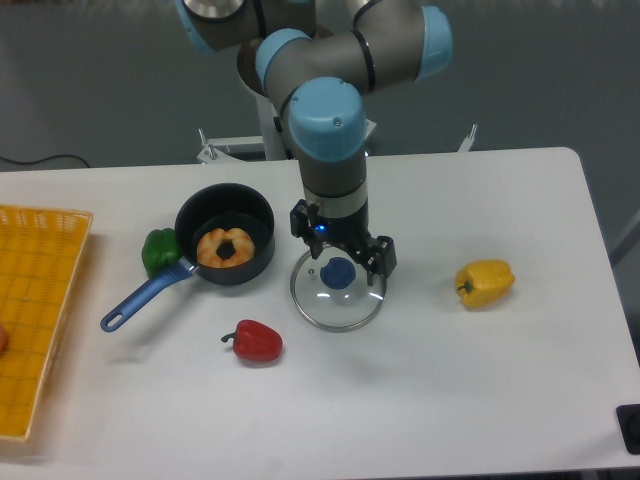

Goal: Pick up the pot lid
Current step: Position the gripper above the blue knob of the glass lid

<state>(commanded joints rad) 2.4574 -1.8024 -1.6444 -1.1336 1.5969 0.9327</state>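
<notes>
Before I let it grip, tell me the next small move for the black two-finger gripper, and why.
Probably ease the black two-finger gripper down slightly, keeping it open. Its fingers are apart, and the round blue knob of the clear round lid shows between and just below the fingertips, not gripped. This one view leaves the remaining height unclear.
</notes>
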